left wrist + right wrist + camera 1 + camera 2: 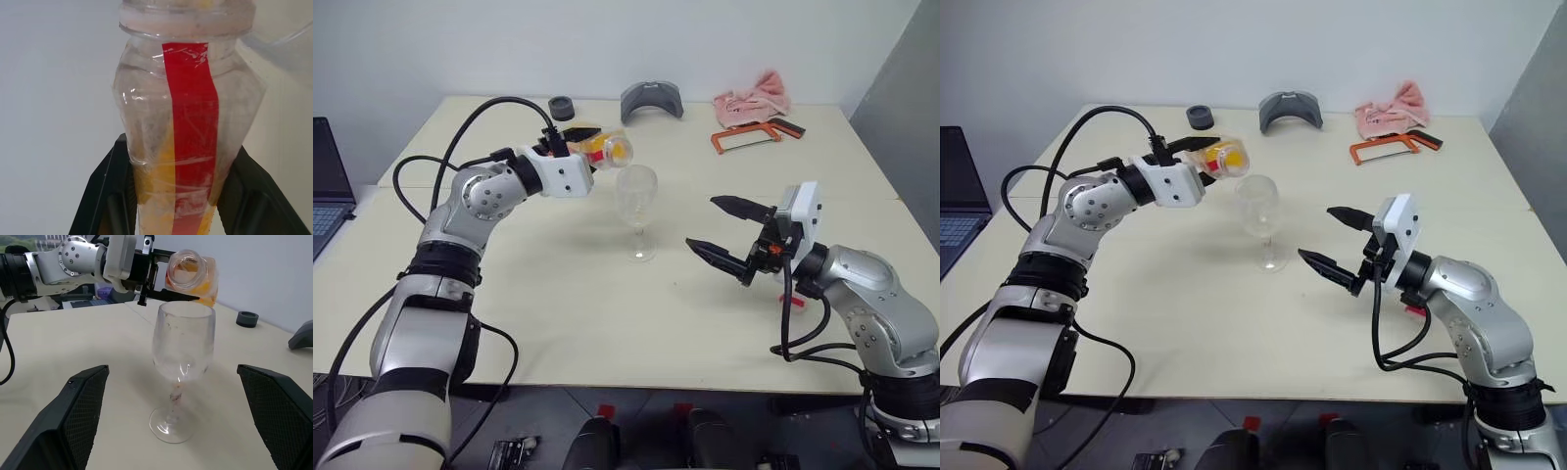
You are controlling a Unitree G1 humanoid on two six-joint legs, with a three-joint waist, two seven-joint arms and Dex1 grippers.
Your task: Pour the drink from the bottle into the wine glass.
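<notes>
Above the wine glass (636, 196) at mid-table, your left gripper (579, 152) pinches the uncapped bottle (604, 149) tipped nearly level, drink (208, 289) inside, nothing poured yet, while your right gripper (728, 232) waits spread, near right.
</notes>
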